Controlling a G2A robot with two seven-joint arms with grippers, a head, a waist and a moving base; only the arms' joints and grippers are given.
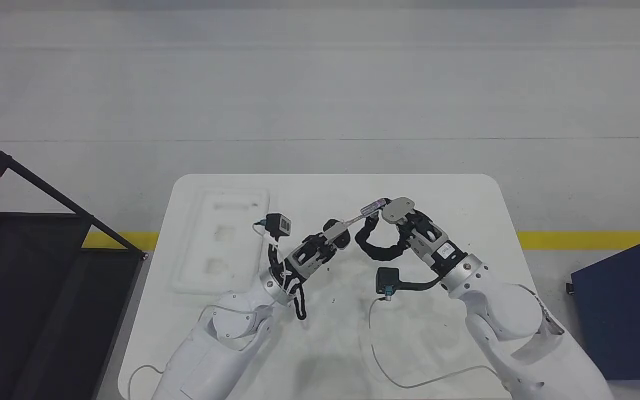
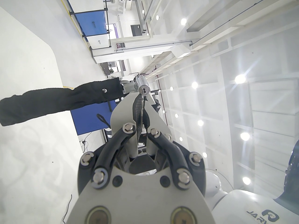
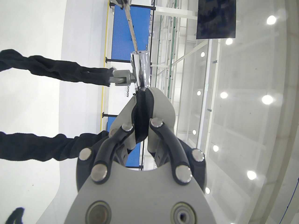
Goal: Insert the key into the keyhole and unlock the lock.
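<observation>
The key (image 3: 130, 26) is a thin metal blade held in the air above the middle of the table (image 1: 450, 200), slanting up to the right, with its tip meeting the keyhole (image 2: 144, 90) in the end face of the lock (image 3: 141, 68); how deep it sits cannot be told. The lock is a short shiny cylinder, also held off the table, just right of the key. A black sleeved cable (image 3: 53, 72) joins its side through a metal fitting and loops down toward the near side. The left gripper (image 2: 141, 96) has its jaws pressed together on the key's near end, the blade running edge-on between its pads. The right gripper (image 3: 142, 92) pinches the lock's lower end between closed jaws, so the two grippers face each other almost tip to tip. A shallow white tray (image 1: 195, 265) lies on the left part of the table, well apart from both.
</observation>
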